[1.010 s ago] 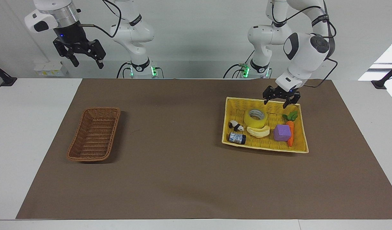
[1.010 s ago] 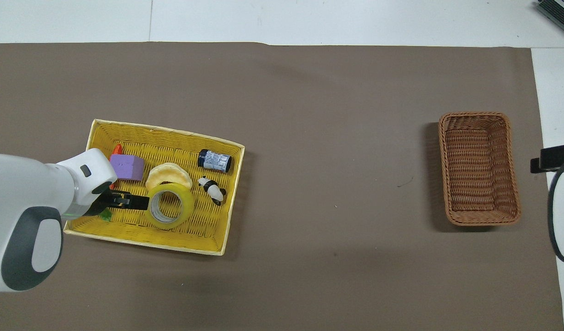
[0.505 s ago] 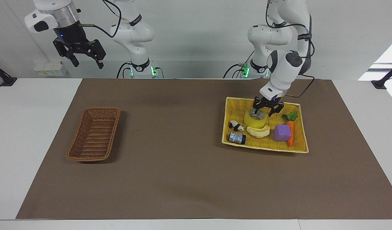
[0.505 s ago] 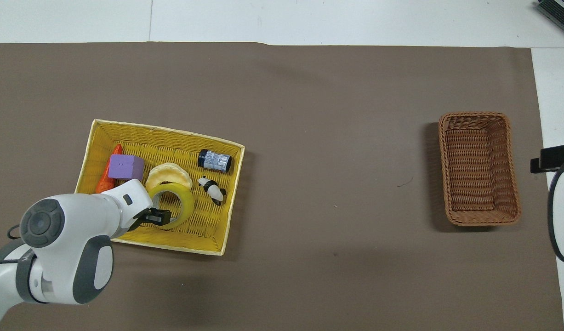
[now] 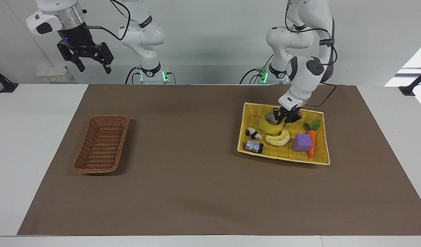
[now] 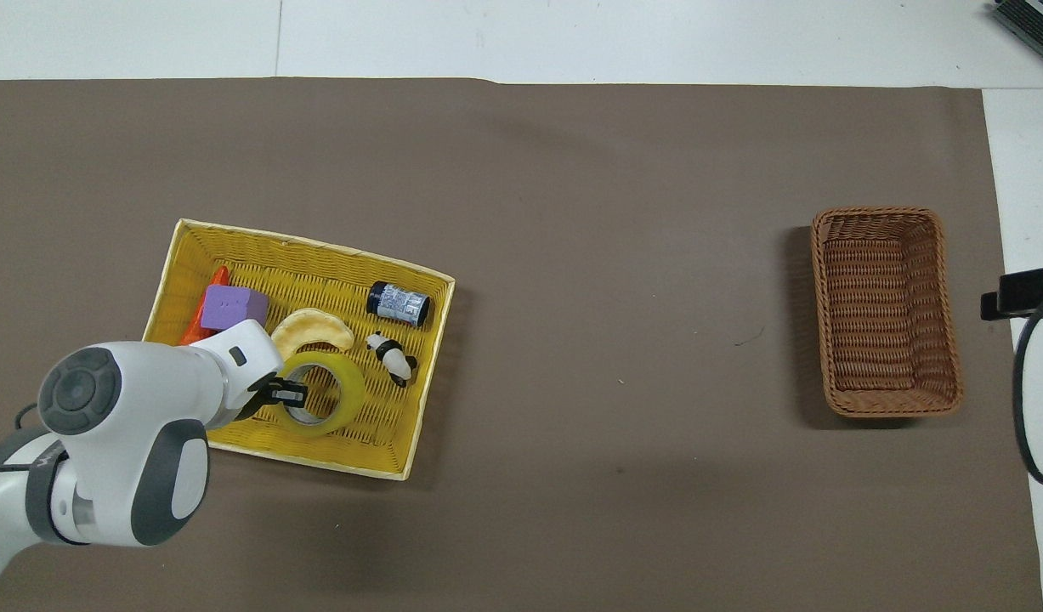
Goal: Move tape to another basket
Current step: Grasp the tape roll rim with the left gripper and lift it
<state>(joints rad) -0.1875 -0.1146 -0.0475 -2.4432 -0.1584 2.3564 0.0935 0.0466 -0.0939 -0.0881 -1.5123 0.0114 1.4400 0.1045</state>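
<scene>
The yellow tape [image 5: 270, 126] [image 6: 327, 393] is in the yellow woven basket [image 5: 282, 158] [image 6: 308, 247], tilted up on one edge. My left gripper [image 5: 283, 118] [image 6: 288, 393] is shut on the tape's wall at the side toward the left arm's end of the table. One finger is in the grey core and one is outside. The brown wicker basket [image 5: 109, 117] [image 6: 878, 212] stands empty toward the right arm's end of the table. My right gripper [image 5: 92, 65] waits open, high in the air at that end, apart from everything.
In the yellow basket lie a pale banana [image 5: 278, 139] [image 6: 310, 330], a purple block [image 5: 302, 142] [image 6: 229, 305], a carrot [image 5: 312, 133], a toy panda [image 5: 253, 133] [image 6: 391, 356] and a small dark jar [image 5: 254, 146] [image 6: 398, 302]. A brown mat [image 5: 196, 185] covers the table.
My left gripper came down over the tape and closed on its wall. The tape has tipped up off the banana, and the yellow basket has shifted slightly.
</scene>
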